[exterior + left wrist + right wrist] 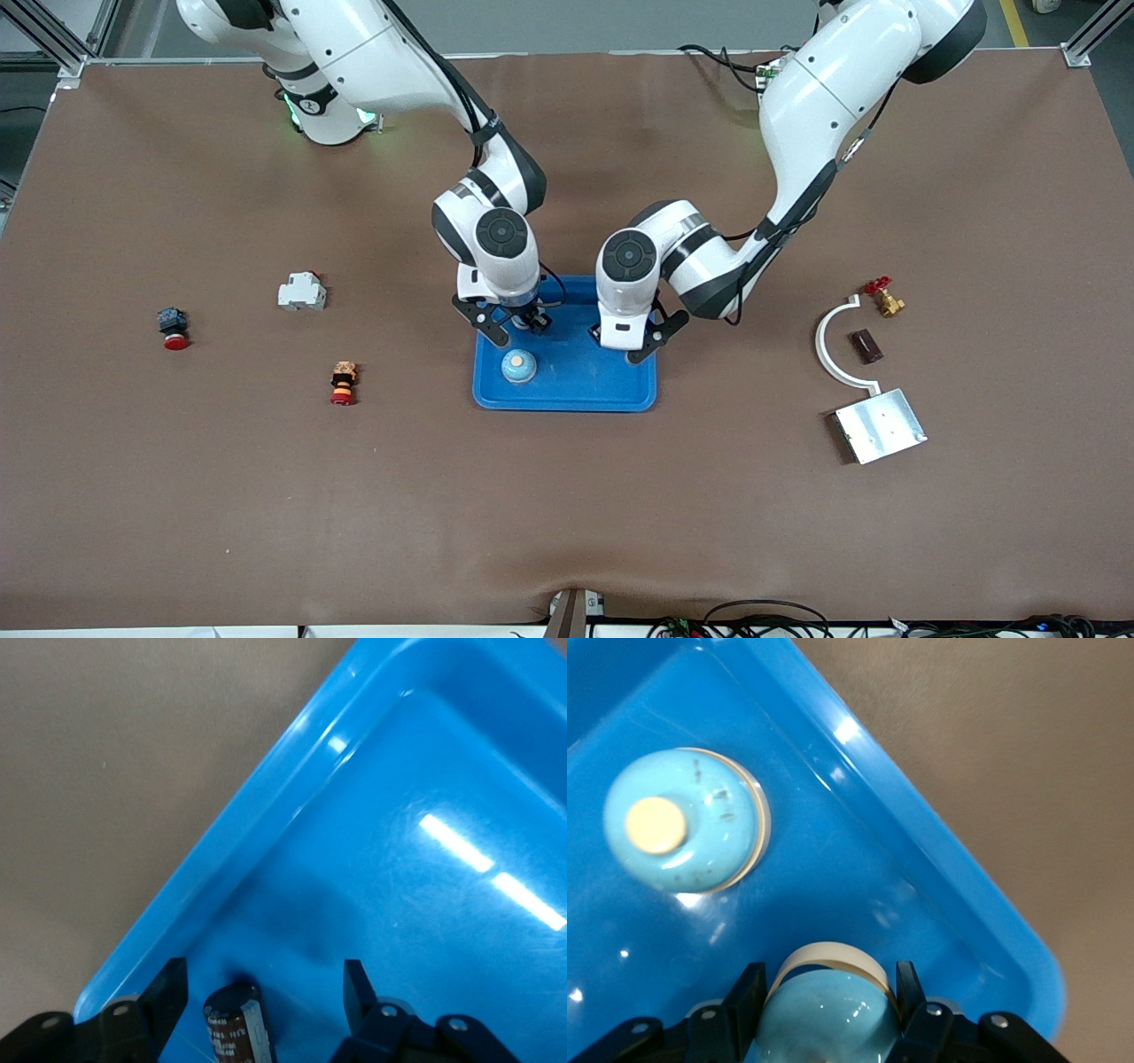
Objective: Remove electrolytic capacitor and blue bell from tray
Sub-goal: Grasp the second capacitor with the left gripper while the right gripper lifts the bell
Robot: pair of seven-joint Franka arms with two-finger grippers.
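Observation:
A blue tray lies mid-table. My right gripper is down in it, at the right arm's end. In the right wrist view the right gripper is shut on a light-blue domed bell, both fingers against its sides. A second bell with a cream button rests on the tray floor; this bell lies nearer the front camera. My left gripper is low over the tray's other end. The left gripper is open around a black capacitor, with gaps on both sides, on the tray.
Toward the right arm's end lie a white breaker, a black and red push button and an orange and red button. Toward the left arm's end lie a brass valve, a white curved bracket, a brown block and a metal plate.

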